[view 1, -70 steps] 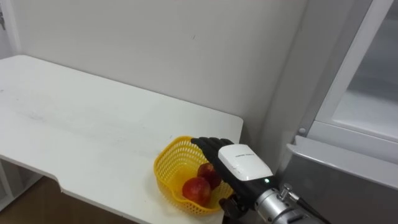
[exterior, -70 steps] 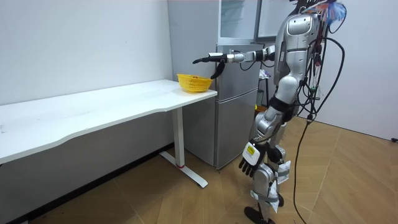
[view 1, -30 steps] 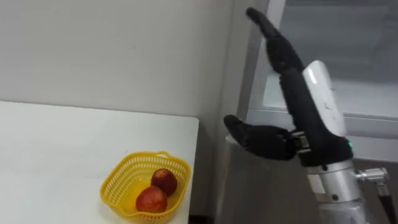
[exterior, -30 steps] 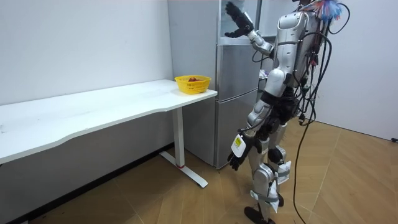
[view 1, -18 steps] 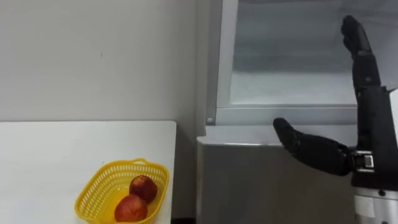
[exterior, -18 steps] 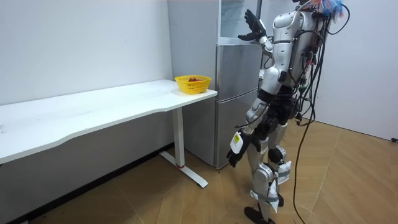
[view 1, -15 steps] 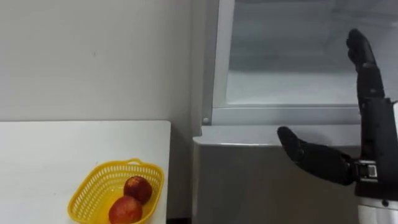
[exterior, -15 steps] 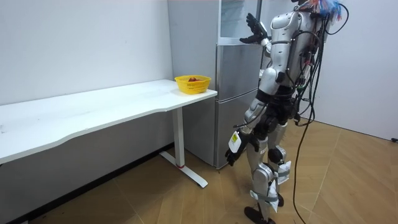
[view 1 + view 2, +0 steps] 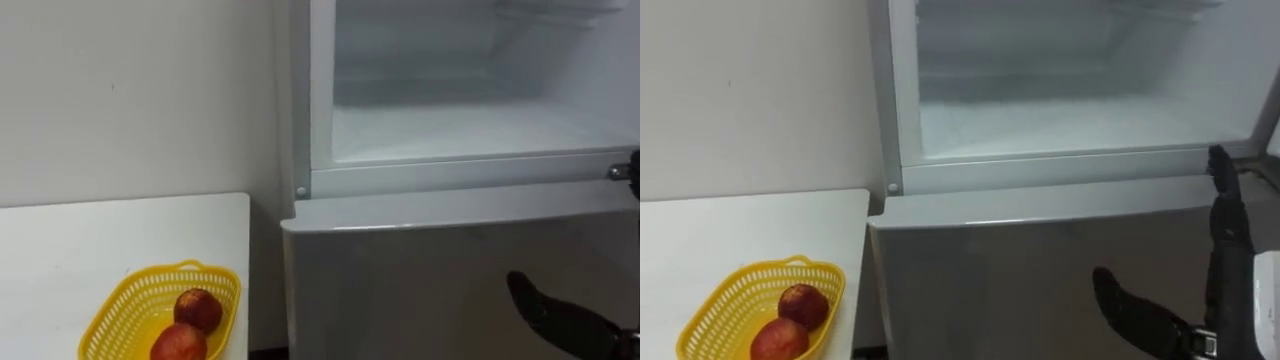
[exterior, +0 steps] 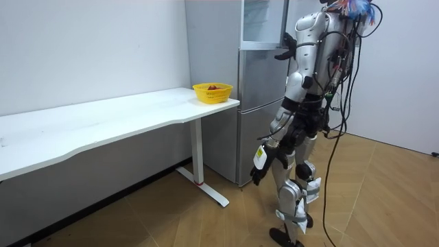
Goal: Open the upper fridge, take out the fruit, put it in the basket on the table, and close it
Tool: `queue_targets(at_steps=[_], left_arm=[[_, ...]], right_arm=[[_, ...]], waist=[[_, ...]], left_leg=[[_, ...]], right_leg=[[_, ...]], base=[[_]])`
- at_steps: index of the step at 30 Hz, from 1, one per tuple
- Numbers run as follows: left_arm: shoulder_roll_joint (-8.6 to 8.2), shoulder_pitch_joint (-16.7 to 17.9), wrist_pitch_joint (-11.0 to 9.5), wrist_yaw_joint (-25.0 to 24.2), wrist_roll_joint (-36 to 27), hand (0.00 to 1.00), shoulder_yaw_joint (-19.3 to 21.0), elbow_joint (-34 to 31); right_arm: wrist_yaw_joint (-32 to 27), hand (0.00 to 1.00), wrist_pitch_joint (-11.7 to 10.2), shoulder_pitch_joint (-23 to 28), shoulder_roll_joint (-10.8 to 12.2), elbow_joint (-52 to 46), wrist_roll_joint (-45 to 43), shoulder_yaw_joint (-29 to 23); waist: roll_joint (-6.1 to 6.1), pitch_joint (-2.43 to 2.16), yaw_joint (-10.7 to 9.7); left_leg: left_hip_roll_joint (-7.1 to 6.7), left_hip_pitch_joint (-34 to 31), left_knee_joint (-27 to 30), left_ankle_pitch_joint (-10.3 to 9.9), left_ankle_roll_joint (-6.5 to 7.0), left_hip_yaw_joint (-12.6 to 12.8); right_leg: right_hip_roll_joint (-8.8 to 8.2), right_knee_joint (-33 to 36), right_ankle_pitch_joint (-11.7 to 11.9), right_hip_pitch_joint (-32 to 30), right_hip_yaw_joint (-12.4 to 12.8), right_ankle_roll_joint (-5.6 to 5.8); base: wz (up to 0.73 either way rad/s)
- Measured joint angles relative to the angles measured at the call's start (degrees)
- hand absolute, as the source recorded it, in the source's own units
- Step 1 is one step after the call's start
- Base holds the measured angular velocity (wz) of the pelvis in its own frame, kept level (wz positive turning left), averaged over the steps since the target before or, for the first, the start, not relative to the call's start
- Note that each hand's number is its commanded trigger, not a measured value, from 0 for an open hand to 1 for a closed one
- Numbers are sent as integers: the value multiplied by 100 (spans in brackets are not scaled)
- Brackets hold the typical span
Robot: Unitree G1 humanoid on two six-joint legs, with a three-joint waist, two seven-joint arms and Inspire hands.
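- Presently, robot: stands upright on the wooden floor [image 10: 171, 219], close before the fridge [image 9: 450, 270] and facing it, with the table's end on its left.
- Fridge: grey, three-part. The two lower doors are closed. It stands just beside the end of the table [image 9: 90, 240], against the pale wall [image 9: 130, 90].
- Upper compartment [image 9: 450, 130]: the door is open, showing a white lining and a white shelf floor behind a pale front rim.
- Right hand [image 9: 1226, 285]: raised in front of the fridge, toward the fridge's right side, about level with the seam between the upper compartment and the middle door. Its fingers are straight and point upward, and the thumb [image 9: 1130, 312] is spread out to the left. It is released and grasps nothing. Whether a fingertip touches the compartment's rim cannot be told.
- Left hand [image 10: 258, 173]: hangs low beside the thigh in the room view. It is released.
- Basket [image 9: 120, 300]: yellow plastic mesh, upright on the white table, near the corner closest to the fridge.
- Apples, two: both red and both inside the basket, well apart from either hand. One apple [image 9: 199, 309] lies nearer the wall. The other apple [image 9: 178, 343] lies in front of it, and the two touch.
- Table: white, long, set along the wall.
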Motion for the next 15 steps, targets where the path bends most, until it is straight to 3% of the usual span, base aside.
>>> queue_targets(at_steps=[7, 15], left_arm=[[-64, 8, 67, 23, -67, 0, 2, -89], [-64, 50, 68, 49, -208, 0, 48, -248]], right_arm=[[-157, 0, -5, 49, 143, 279, 305, -134], [-299, 0, -2, 344, 213, 697, 1105, -190]], waist=[[-41, -33, -41], [20, -36, -154]], left_leg=[[0, 31, 2, 0, 0, 30], [6, 80, 2, 0, 0, 192]], right_leg=[[2, -2, 0, 16, 38, 0], [13, 15, -1, -1, 152, 2]], base=[[-1], [-8]])
